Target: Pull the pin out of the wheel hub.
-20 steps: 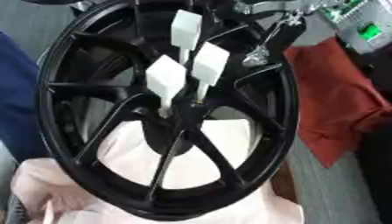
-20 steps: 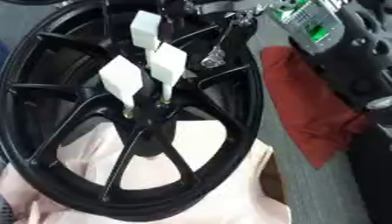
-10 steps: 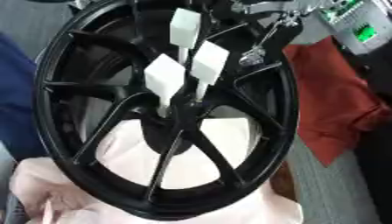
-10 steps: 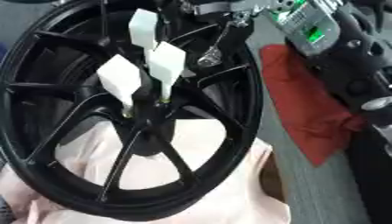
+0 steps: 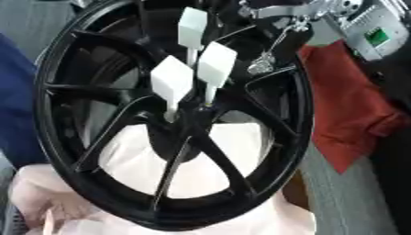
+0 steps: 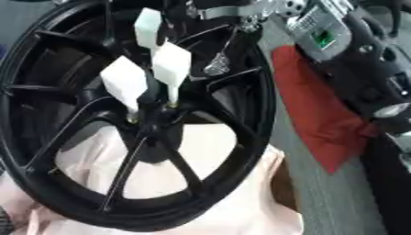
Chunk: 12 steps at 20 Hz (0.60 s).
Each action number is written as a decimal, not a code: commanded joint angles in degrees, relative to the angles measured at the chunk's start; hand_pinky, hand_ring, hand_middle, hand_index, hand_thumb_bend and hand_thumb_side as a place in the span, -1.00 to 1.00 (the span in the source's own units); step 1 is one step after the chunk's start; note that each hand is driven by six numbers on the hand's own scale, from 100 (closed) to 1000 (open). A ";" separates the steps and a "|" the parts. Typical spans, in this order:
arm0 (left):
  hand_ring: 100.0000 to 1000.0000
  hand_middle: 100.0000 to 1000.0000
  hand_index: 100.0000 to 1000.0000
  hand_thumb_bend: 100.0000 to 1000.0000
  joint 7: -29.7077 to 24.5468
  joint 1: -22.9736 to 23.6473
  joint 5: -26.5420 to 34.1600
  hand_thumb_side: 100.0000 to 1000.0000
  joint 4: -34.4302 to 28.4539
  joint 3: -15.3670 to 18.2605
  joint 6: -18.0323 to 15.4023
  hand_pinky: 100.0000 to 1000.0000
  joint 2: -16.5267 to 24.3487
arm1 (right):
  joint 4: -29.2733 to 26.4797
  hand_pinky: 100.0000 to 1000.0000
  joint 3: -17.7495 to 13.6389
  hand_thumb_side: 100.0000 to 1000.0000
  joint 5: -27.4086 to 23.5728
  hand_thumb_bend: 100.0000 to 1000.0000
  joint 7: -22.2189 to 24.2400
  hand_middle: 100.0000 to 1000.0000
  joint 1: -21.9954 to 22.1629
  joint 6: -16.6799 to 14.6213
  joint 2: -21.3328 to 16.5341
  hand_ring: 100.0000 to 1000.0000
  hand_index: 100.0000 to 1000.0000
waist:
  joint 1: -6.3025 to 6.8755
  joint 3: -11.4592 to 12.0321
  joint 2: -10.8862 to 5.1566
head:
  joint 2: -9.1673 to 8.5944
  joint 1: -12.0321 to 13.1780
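Left eye view: fingers unclear; pins [image 5: 173, 82] in wheel hub [image 5: 180, 133].

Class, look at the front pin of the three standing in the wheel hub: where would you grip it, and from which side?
Grip the front pin by its broad white flat head, not the thin stem. It stands out from the hub toward the camera, so come from the open front and pinch across the two flat faces. Its neighbours crowd the right; the left looks freer.

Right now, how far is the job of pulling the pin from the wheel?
Nothing looks done yet: three white-headed pins stand in the hub of the black wheel. No robot hand is on a pin. An arm part shows at top right. Gripping and pulling remain.
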 commanded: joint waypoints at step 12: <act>-0.07 -0.06 0.30 -0.36 -0.38 -0.54 -0.27 -0.06 -0.21 0.74 0.05 0.26 0.55 | -0.40 0.09 0.07 -0.76 -1.81 -0.45 6.81 0.15 -0.64 -6.21 -0.93 0.10 0.53 | 0.30 -0.24 -1.44 | 0.39 -0.26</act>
